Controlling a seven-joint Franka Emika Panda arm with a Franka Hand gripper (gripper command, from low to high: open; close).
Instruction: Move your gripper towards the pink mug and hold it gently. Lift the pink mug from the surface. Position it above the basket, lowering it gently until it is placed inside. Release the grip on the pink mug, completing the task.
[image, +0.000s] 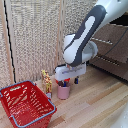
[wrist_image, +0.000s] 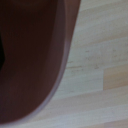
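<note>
Pale pink against light wood: the pink mug (image: 63, 92) stands upright on the plank floor (image: 95, 107), directly under the gripper (image: 69, 83) of a white Panda arm (image: 85, 37), whose boxy head hangs right at the mug's rim. The dark blue fingertips (image: 76, 80) reach down to the level of the cup's mouth; from the exterior view it cannot be told whether the jaws are spread or closed, or whether they touch the cup. In the wrist view, a blurred dark pink curved surface, the pink mug (wrist_image: 30, 60) seen at very close range, covers most of the picture, with pale floorboards (wrist_image: 100, 65) beside it.

No brand name, label or writing can be read anywhere.

The basket (image: 25, 103), bright red mesh with a grey-blue rim, sits on the floor toward the exterior view's left of the mug, near it but apart. Between them, just beside the mug, stands a small yellow-and-orange figure (image: 46, 81), too small to identify. Behind, a woven beige screen (image: 35, 35) spans the back, and a wooden cabinet (image: 112, 50) stands at the exterior view's right.
</note>
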